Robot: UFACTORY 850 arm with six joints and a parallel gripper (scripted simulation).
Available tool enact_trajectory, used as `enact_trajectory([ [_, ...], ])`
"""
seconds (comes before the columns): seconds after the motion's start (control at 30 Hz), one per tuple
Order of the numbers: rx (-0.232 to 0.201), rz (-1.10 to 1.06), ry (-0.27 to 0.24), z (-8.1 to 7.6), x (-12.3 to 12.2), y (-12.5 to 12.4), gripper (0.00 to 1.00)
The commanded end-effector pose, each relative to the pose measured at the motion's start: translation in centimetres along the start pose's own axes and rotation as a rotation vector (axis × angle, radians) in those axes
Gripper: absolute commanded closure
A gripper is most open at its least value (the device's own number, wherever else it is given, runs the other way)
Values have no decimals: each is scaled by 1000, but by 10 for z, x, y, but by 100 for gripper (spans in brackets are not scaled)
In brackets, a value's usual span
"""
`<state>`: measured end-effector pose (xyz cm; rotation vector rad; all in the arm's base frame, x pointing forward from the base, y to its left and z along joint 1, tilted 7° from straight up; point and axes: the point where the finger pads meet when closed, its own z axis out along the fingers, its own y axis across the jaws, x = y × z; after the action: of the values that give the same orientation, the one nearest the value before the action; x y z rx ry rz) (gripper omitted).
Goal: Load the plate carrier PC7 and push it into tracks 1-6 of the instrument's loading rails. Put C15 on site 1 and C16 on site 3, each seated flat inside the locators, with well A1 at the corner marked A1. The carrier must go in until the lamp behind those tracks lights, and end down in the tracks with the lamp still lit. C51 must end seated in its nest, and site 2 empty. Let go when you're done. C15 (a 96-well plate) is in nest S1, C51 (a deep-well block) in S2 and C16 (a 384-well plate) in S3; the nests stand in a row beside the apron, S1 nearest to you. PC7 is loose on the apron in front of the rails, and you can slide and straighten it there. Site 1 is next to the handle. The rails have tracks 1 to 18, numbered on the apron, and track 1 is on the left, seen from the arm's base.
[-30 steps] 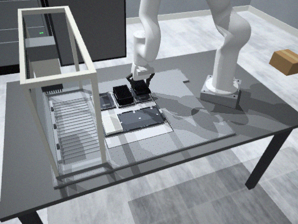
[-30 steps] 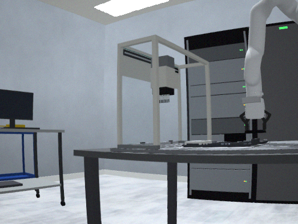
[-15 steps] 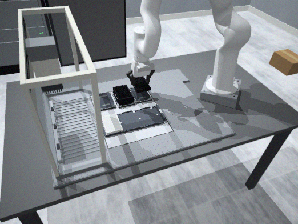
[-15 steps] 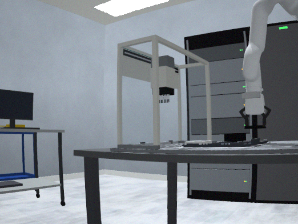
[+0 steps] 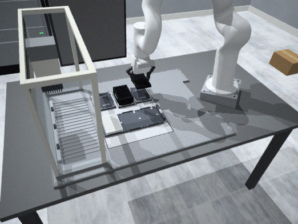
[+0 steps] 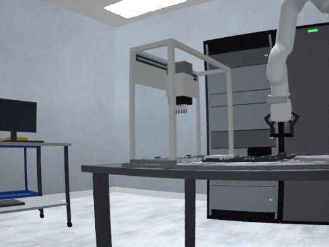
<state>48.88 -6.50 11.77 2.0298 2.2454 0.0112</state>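
From the top view, I am seeing the claw [image 5: 140, 75] clamped on a dark plate, C15 [image 5: 141, 80], and holding it lifted above the nest S1 [image 5: 141, 95] at the near end of the nest row. The plate is hanging clear of the nest, tilted slightly in this view. Next along the row, the deep-well block C51 [image 5: 123, 95] is sitting in its nest, and beyond it C16 [image 5: 107, 101] is lying flat in S3, closest to the instrument frame [image 5: 97, 94]. The plate carrier PC7 [image 5: 141, 119] is resting loose on the pale apron [image 5: 137, 136] in front of the rails [image 5: 75, 126], with none of its sites carrying a plate. The arm's base plate [image 5: 232, 104] is standing on the tabletop [image 5: 257, 120], well apart from the carrier. A cardboard box [image 5: 285, 61] is lying on the floor beyond the table. From the exterior view, I am watching the claw [image 6: 281, 133] hanging below the white wrist with its fingers [image 6: 268, 123] spread wide, and the plate between them is showing edge-on as a thin dark bar above the tabletop [image 6: 205, 172]. The instrument frame [image 6: 171, 104] is standing to the left, its pipetting head [image 6: 186, 86] hanging inside. A monitor [image 6: 17, 118] is sitting on a cart [image 6: 66, 176] by the wall.
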Motion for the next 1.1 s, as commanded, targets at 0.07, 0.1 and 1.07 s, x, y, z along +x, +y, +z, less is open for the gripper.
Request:
enact_trajectory([
  [0.07, -1, 0, 0, -11, 0, 1, 100],
  [0.1, -1, 0, 0, -12, 0, 1, 100],
  [1.07, -1, 2, 0, -28, 35, 4, 100],
])
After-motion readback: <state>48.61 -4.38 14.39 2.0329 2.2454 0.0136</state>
